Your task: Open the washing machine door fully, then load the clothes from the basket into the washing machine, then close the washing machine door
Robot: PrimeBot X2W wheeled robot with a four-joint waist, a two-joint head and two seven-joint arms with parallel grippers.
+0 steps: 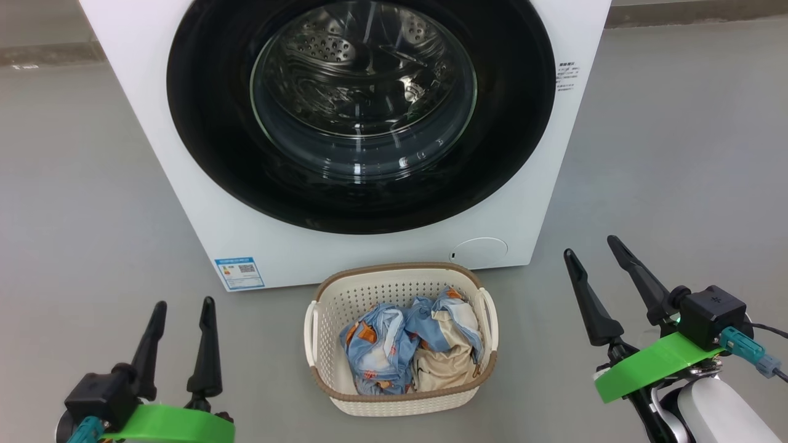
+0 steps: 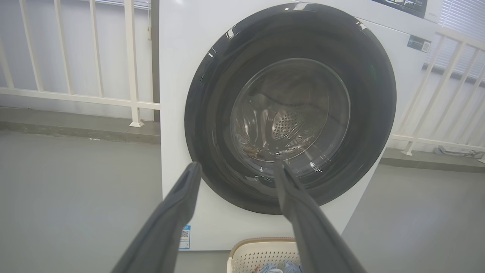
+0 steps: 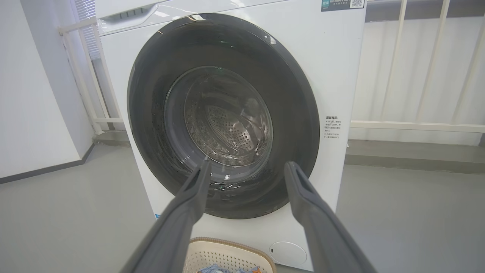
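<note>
The washing machine door (image 1: 209,123) was shut on the washing machine (image 1: 369,249), and the basket (image 1: 400,400) stood on the floor (image 1: 92,215) just before it with the clothes (image 1: 409,347) inside. The left gripper (image 1: 184,303) and the right gripper (image 1: 590,245) flanked the basket, both with fingers spread apart, holding nothing.

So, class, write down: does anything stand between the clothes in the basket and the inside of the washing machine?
Yes: the washing machine door, shut across the front of the washing machine, blocks the way in. The clothes lie in the basket just before it. Nothing else visible intervenes.
</note>
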